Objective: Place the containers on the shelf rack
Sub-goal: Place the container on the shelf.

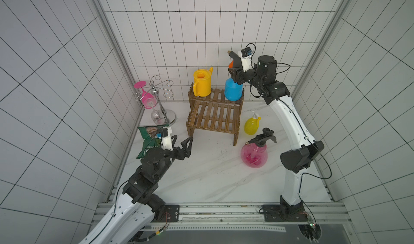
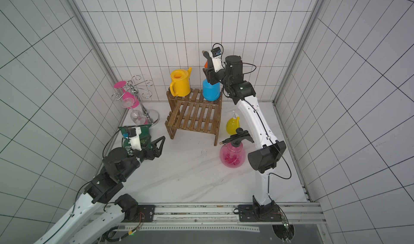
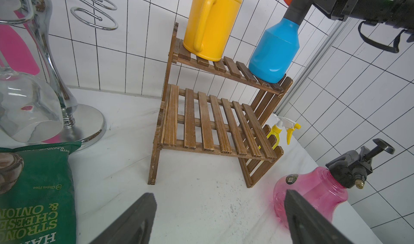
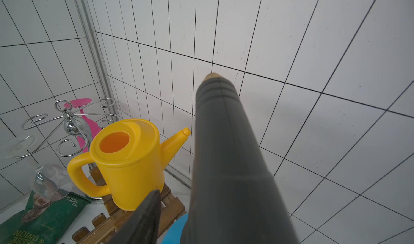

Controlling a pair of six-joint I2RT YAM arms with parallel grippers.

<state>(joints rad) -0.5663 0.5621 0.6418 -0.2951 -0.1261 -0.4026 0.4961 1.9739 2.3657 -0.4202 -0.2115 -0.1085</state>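
The blue bottle (image 1: 233, 92) is standing on top of the shelf rack (image 1: 214, 117). The right gripper (image 1: 233, 72) is sitting loose around its sprayer (image 4: 224, 153). The left gripper (image 1: 183, 139) is hanging open.

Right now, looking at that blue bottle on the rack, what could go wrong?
The blue bottle stands at the end of the upper tier of the shelf rack, with the right arm's fingers at its grey sprayer; pulling away could snag it and topple it off. The pink sprayer sits on the table close beside the right arm, which might knock it.
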